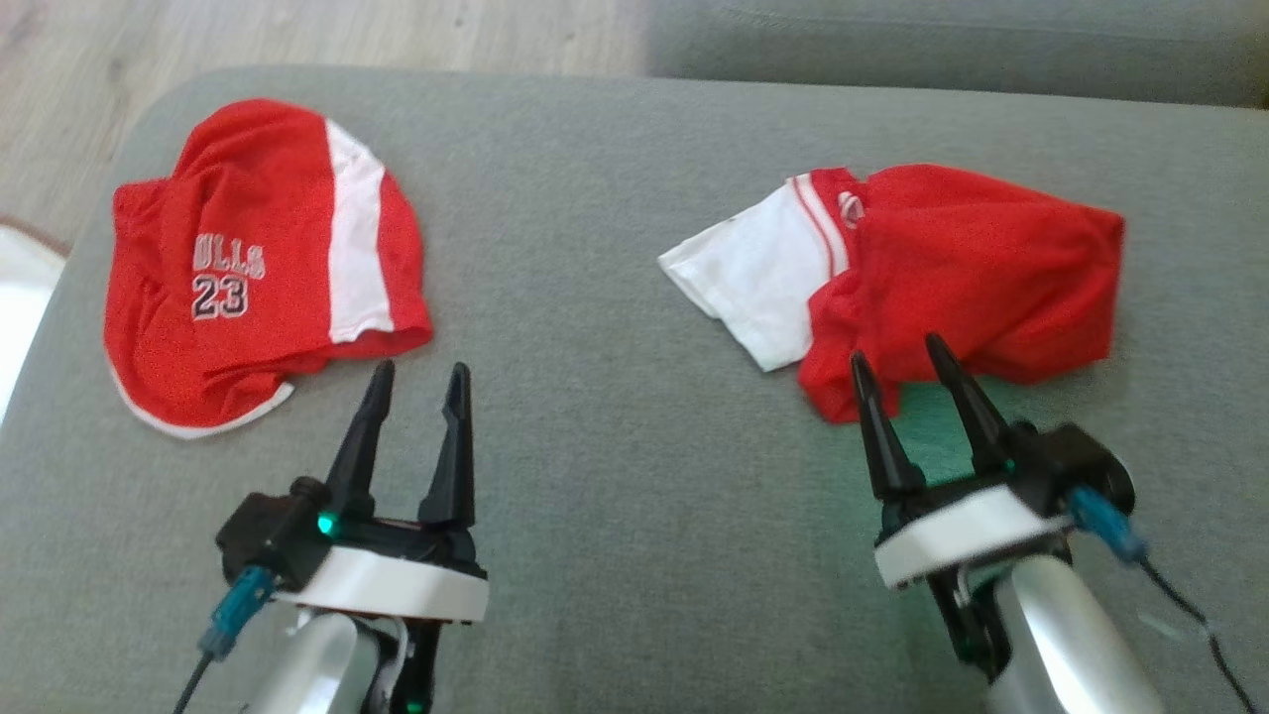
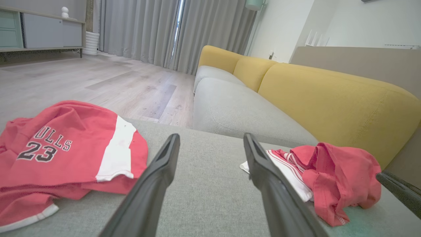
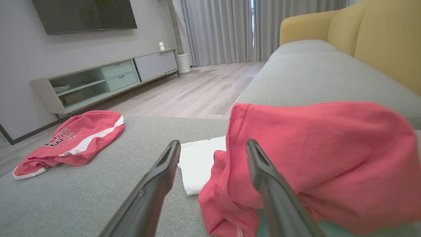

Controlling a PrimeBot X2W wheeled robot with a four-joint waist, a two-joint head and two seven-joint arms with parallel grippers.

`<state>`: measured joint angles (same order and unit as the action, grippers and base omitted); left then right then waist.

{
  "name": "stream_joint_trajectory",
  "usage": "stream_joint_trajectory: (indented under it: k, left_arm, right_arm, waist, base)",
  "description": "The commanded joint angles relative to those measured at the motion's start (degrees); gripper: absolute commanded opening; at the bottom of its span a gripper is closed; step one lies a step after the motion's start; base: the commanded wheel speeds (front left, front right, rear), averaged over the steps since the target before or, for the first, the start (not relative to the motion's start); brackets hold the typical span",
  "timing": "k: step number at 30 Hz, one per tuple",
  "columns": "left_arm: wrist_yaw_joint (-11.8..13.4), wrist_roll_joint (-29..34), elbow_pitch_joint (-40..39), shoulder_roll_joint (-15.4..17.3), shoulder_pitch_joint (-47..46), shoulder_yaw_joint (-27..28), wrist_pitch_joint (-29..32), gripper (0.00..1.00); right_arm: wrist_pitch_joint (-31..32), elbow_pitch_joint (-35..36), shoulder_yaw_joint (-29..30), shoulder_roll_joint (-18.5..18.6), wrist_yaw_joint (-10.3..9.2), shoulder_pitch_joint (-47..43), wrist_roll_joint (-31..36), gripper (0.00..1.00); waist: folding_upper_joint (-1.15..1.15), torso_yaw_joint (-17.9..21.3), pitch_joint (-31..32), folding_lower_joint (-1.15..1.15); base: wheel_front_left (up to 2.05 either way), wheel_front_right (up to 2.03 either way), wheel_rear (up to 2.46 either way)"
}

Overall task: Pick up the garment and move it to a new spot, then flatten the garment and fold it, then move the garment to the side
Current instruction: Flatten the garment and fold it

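**Two garments on grey cushion, both claws spread**

Left side: red shorts [image 1: 258,268] (printed 23) lie crumpled on the cushion [image 1: 615,416]. The left claw [image 1: 421,369] sits just beside them, fingers apart, empty. Right side: a red-and-white shirt [image 1: 952,268], bunched. The right claw [image 1: 896,347] is spread wide at its near edge, gripping nothing. The left wrist view adds a yellow sofa back [image 2: 329,95]; the right wrist view, a low cabinet [image 3: 98,82].
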<state>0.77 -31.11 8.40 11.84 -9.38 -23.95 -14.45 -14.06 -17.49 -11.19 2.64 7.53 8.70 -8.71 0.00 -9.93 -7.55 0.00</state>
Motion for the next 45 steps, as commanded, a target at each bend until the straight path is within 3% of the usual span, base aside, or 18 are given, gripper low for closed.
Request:
stream_joint_trajectory:
  k: [1, 11, 12, 13, 20, 24, 29, 37, 38, 39, 42, 45]
  left_arm:
    - [-0.9, 0.7, -0.9, -0.2, -2.6, 2.6, -0.5, 1.00]
    - [-4.1, 3.4, 2.2, -3.6, -3.7, 4.5, -0.5, 1.00]
    - [-4.2, 3.6, 2.4, -3.8, -3.8, 4.9, -0.5, 1.00]
    - [-4.4, 3.7, 2.5, -4.0, -3.7, 5.3, -0.5, 1.00]
    - [-5.5, 5.2, 3.1, -4.9, -3.1, 7.2, -0.5, 1.00]
    - [-5.8, 5.9, 3.1, -5.2, -2.5, 8.3, -0.5, 1.00]
    - [-6.2, 6.6, 2.7, -5.8, -2.0, 9.3, -0.5, 1.00]
    - [-6.8, 7.4, 2.7, -7.0, -2.2, 9.3, -0.5, 1.00]
    - [-6.9, 7.4, 2.8, -7.1, -2.3, 9.3, -0.5, 1.00]
    - [-7.0, 7.5, 2.9, -7.1, -2.4, 9.3, -0.5, 1.00]
    - [-7.3, 7.4, 3.3, -7.3, -2.6, 9.6, -0.5, 1.00]
    - [-7.5, 7.5, 3.6, -7.3, -2.6, 10.1, -0.5, 1.00]
  right_arm:
    - [0.5, -0.3, -1.6, 0.2, -0.04, 3.8, 0.8, 1.00]
    - [4.6, -15.4, 1.3, 0.2, -0.04, 12.0, 5.0, 1.00]
    - [4.9, -16.5, 0.9, 0.2, -0.04, 12.7, 4.8, 0.05]
    - [4.8, -17.2, 0.5, 0.2, -0.04, 13.3, 4.7, 0.00]
    - [1.0, -17.4, 1.3, 0.2, -0.04, 15.2, 1.9, 0.00]
    - [-0.2, -13.9, 5.5, 0.2, -0.04, 14.4, 0.9, 0.00]
    - [0.6, -6.8, 17.5, 0.2, -0.04, 13.3, 4.1, 0.00]
    - [13.9, -1.2, 39.3, 1.5, -0.04, 14.8, 12.9, 0.00]
    - [14.6, -1.1, 41.4, 1.5, -0.04, 15.4, 14.6, 0.42]
    - [15.5, -1.1, 43.4, 1.7, -0.04, 15.8, 16.8, 1.00]
    - [15.8, -0.3, 46.5, 1.1, -0.04, 18.0, 20.4, 1.00]
    - [14.0, 0.8, 45.8, 0.6, -0.04, 19.3, 21.4, 1.00]
  waist:
    - [0.00, -1.4, -1.2, 0.00]
    - [0.00, -4.7, -3.9, 0.00]
    - [0.00, -4.6, -4.0, 0.00]
    - [0.00, -4.4, -4.0, 0.00]
    - [0.00, -0.5, -2.7, 0.00]
    - [0.00, 2.8, -1.5, 0.00]
    - [0.00, 6.3, -0.3, 0.00]
    - [0.00, 7.4, -1.3, 0.00]
    - [0.00, 7.3, -1.5, 0.00]
    - [0.00, 7.1, -1.7, 0.00]
    - [0.00, 6.6, -1.9, 0.00]
    - [0.00, 6.3, -1.7, 0.00]
  base:
    - [0.00, 0.00, 0.00]
    - [0.00, 0.00, 0.00]
    - [0.00, 0.00, 0.00]
    - [0.00, 0.00, 0.00]
    - [0.00, 0.00, 0.00]
    - [0.00, 0.00, 0.00]
    - [0.00, 0.00, 0.00]
    - [0.00, 0.00, 0.00]
    - [0.00, 0.00, 0.00]
    - [0.00, 0.00, 0.00]
    - [0.00, 0.00, 0.00]
    - [0.00, 0.00, 0.00]
